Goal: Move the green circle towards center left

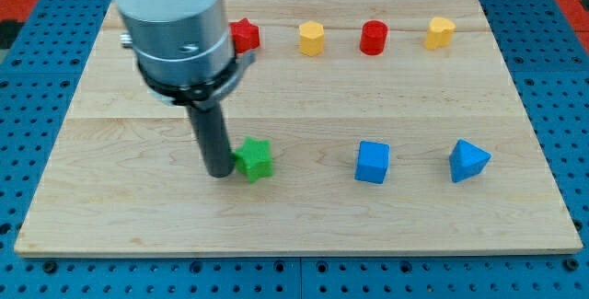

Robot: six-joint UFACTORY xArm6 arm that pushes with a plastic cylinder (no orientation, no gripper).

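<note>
No green circle shows in the camera view; the arm's grey body [175, 23] hides part of the board's upper left. The only green block in sight is a green star [253, 159], at the lower middle-left of the wooden board [120, 216]. My tip [219, 172] rests on the board right against the green star's left side, touching or nearly touching it.
Along the view's top stand a red star [245, 34], partly behind the arm, a yellow hexagon [312, 38], a red cylinder [373, 38] and a yellow heart-like block [440, 32]. A blue cube [373, 162] and a blue triangle [469, 161] sit to the right of the green star.
</note>
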